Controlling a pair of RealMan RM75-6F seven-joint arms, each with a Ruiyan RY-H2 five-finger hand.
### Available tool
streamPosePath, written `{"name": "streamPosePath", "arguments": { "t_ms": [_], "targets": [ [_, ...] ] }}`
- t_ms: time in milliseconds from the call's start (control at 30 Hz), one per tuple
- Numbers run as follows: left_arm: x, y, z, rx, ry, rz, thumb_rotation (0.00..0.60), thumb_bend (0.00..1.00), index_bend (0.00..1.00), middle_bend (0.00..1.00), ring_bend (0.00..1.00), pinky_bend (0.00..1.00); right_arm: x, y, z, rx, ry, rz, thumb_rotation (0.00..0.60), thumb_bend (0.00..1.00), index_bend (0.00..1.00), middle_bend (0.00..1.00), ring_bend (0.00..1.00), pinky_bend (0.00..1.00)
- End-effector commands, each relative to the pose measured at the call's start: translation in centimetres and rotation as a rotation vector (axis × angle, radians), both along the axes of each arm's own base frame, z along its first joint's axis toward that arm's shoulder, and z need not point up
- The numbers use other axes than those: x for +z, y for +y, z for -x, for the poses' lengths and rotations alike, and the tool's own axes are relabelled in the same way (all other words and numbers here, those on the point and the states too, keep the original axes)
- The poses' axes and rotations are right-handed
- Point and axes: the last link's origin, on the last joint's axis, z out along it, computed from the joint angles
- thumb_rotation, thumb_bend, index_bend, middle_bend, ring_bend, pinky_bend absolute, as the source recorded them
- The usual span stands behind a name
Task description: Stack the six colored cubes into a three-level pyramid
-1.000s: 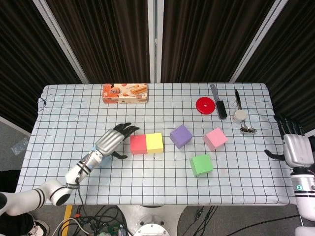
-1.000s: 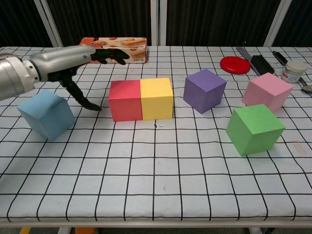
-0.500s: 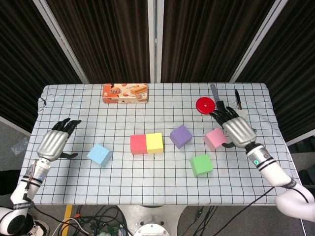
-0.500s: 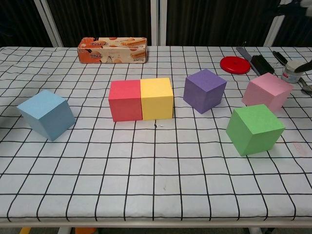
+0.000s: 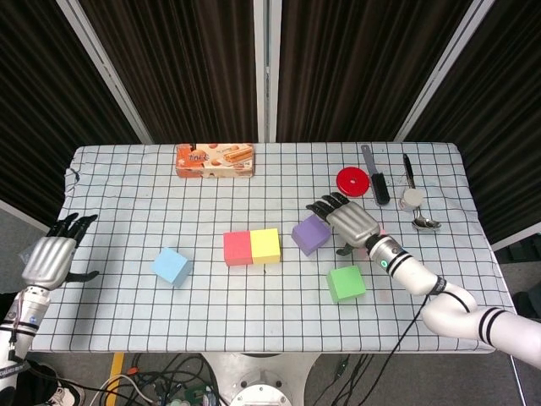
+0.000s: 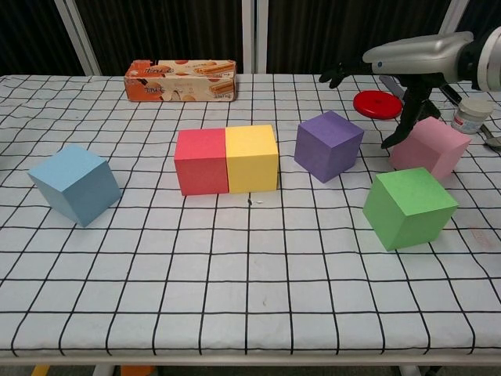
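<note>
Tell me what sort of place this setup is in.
Probably a robotics lab or data-collection booth: a table under a grid-printed cloth, dark curtains behind it, loose cables on the floor, and foam-like cubes such as the purple cube set out as props.

Six cubes, one of each colour: blue cube [image 5: 172, 266], red cube [image 5: 237, 248], yellow cube [image 5: 265, 245], purple cube [image 5: 309, 234] just left of the right hand [image 5: 348, 223], green cube [image 5: 346, 283] below it, and pink cube [image 6: 429, 146], largely hidden under that hand in the head view. One biscuit box [image 5: 215, 160]. One red lid [image 5: 352, 181]. One small jar [image 5: 411, 199]. One spoon [image 5: 425, 223]. Two dark-handled utensils, kind unclear. Two hands, the left hand [image 5: 51, 258] off the worktop [image 5: 118, 194] edge.
</note>
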Motion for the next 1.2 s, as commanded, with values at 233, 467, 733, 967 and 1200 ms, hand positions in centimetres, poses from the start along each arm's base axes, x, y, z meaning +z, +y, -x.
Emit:
{"name": "streamPosePath", "arguments": {
  "t_ms": [233,467,733,967,1200],
  "targets": [
    [-0.1,-0.5,1.1,0.014,0.003,-0.050,0.600,0.00,0.07,0.13,0.03,0.12,-2.6,-1.4,-1.1,-0.003,0.002,-0.035,0.600,0.01,0.00,0.13,0.00,0.00],
    [-0.5,-0.6,1.8,0.053,0.021,-0.013,0.600,0.00,0.07,0.13,0.03,0.12,-3.3,-1.2,-1.3,-0.006,-0.054,-0.042,0.600,0.13,0.00,0.30,0.00,0.00],
    [-0.4,-0.6,2.0,0.065,0.013,-0.017,0.600,0.00,0.07,0.13,0.03,0.12,-2.0,-1.2,-1.4,-0.009,-0.116,0.010,0.600,0.19,0.00,0.46,0.05,0.00],
    [-0.2,-0.6,2.0,0.060,-0.015,-0.018,0.600,0.00,0.07,0.13,0.03,0.12,-1.5,-0.3,-2.4,-0.098,-0.164,-0.028,0.600,0.16,0.00,0.49,0.06,0.00],
    [-0.2,-0.7,2.3,0.064,-0.025,-0.012,0.600,0.00,0.07,0.13,0.03,0.12,-2.2,0.8,-3.9,-0.153,-0.138,-0.065,0.600,0.16,0.00,0.51,0.07,0.00]
  ]
}}
